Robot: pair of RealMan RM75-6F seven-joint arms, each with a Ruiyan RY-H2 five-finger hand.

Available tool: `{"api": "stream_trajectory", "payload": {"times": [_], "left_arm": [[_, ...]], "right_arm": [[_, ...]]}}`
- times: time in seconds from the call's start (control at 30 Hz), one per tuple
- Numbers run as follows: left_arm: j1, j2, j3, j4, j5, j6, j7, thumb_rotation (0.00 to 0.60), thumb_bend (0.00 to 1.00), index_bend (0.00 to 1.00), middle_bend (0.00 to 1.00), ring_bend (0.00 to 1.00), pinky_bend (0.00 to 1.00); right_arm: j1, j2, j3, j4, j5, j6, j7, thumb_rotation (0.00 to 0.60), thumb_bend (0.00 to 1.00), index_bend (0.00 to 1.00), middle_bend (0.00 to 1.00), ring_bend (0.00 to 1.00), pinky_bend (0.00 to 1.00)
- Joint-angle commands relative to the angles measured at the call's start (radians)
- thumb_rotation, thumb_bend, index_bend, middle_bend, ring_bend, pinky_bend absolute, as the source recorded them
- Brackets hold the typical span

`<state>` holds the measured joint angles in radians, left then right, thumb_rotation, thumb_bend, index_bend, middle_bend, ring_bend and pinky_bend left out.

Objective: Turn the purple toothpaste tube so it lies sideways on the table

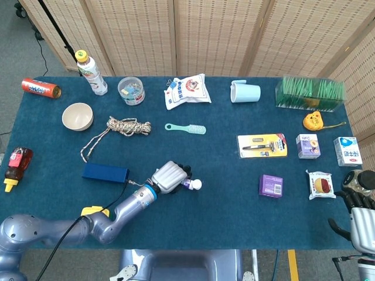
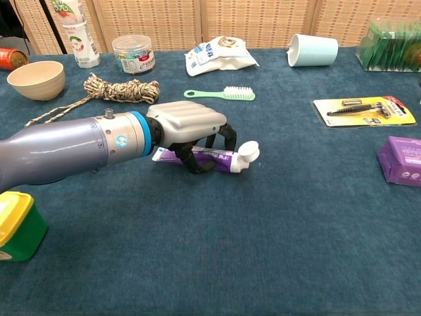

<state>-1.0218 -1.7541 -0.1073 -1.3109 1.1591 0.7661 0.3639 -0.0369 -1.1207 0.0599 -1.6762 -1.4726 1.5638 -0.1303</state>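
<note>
A: Where is the purple toothpaste tube (image 2: 214,157) at this moment?

B: Lying flat on the blue surface (image 2: 276,237), near its middle, white cap (image 2: 248,152) pointing toward the robot's right. The left hand (image 2: 189,126) arches over it with dark fingers (image 2: 197,162) curled around the body, so I read it as grasping the tube; the cap sticks out free.

A: And sideways already?

B: It looks crosswise to the robot in the head view — my judgement is that the turn is nearly or fully done. To finish well, the hand should let the tube settle on the cloth, uncurl the fingers without dragging it, then lift straight up so the cap end does not swing.

A: The other hand?

B: The right hand (image 1: 358,193) sits at the lower right edge of the head view, right beside the dark-lidded jar. It holds nothing that I can see, but whether its fingers are spread or curled I cannot tell.

A: Count what lies around.

B: One tube. Near the left hand, one dark blue box (image 1: 105,172) and one yellow-topped object (image 2: 18,224). Further out: one coil of rope (image 2: 122,88), one green brush (image 2: 220,94), one bowl (image 2: 36,78), one clear jar (image 2: 133,53), one white pouch (image 2: 220,54), one pale blue cup (image 2: 313,49), one razor pack (image 2: 365,110), one small purple box (image 1: 270,185).
</note>
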Motion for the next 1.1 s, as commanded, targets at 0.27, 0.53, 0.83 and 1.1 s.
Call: {"api": "stream_trajectory", "payload": {"times": [0.27,0.53,0.83,1.1], "left_arm": [[0.012,0.053,-0.017,-0.009,0.084,0.03,-0.089,0.6,0.72,0.56,0.5,0.42,0.57],[0.021,0.209,-0.024,-0.1,0.14,0.032,-0.135,0.6,0.72,0.56,0.5,0.42,0.57],[0.014,0.389,-0.019,-0.217,0.168,-0.018,-0.152,0.6,0.72,0.56,0.5,0.41,0.57],[-0.011,0.492,-0.021,-0.267,0.191,-0.079,-0.197,0.6,0.72,0.56,0.5,0.41,0.57]], "right_arm": [[0.018,0.003,0.01,-0.006,-0.009,-0.013,0.017,0.6,0.22,0.28,0.23,0.25,0.27],[0.076,0.02,0.04,-0.023,-0.031,-0.061,0.089,0.6,0.22,0.28,0.23,0.25,0.27],[0.173,0.016,0.075,-0.039,-0.075,-0.135,0.196,0.6,0.22,0.28,0.23,0.25,0.27],[0.249,-0.012,0.104,-0.047,-0.102,-0.172,0.27,0.6,0.22,0.28,0.23,0.25,0.27]]}}
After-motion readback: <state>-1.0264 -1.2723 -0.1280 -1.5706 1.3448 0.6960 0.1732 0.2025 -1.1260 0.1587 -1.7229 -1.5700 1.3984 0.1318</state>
